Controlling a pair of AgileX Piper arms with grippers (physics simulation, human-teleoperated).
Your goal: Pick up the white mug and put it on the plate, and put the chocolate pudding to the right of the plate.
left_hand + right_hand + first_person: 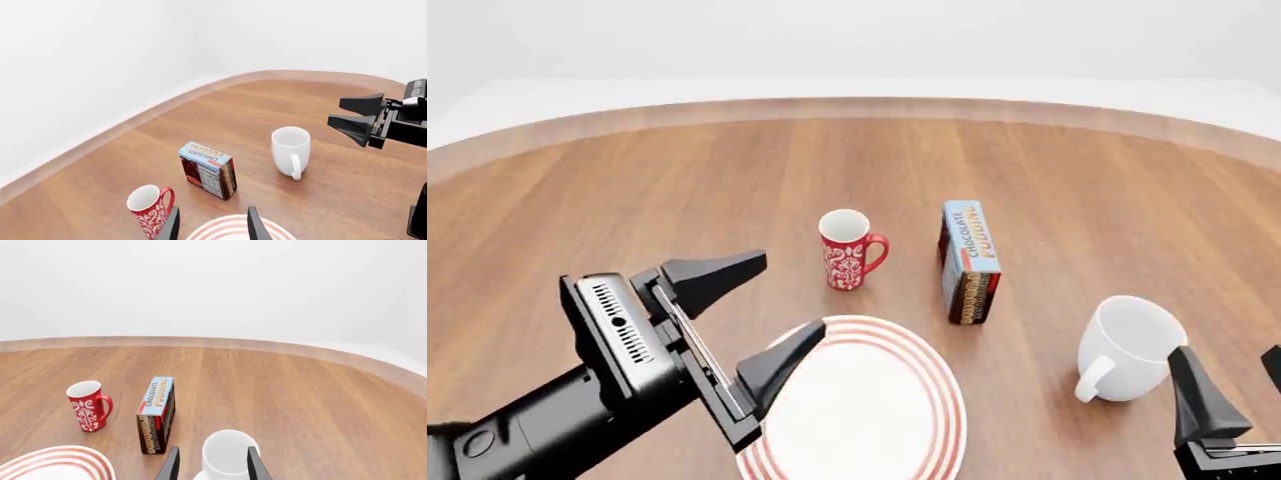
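Left gripper [754, 315] fills the near left of the front view, fingers spread wide and holding nothing, hanging over the plate's [941, 420] left rim. Plate bare, at the table's near centre.

Right gripper [1234, 395] low at the near right corner, only its finger tips showing. In the right wrist view its fingers [172, 464] stand parted and empty, with the mug [228, 454] straight ahead between their lines.

Mug [1132, 345] upright, right of the plate and apart from it, mouth up, handle turned toward the near left, on the plate side. It sits just in front of the right gripper and well away from the left one. Right arm is plainly the nearer for this pick.

Pudding [970, 262] stands on edge behind the plate's right rim, long axis running away from the arms, blue face up. Red mug [849, 249] stands left of it, clear of both.

Judgement: mug grasp comes first, a short forward and downward reach for the right gripper, fingers straddling the wall opposite the handle. Nothing yet placed.
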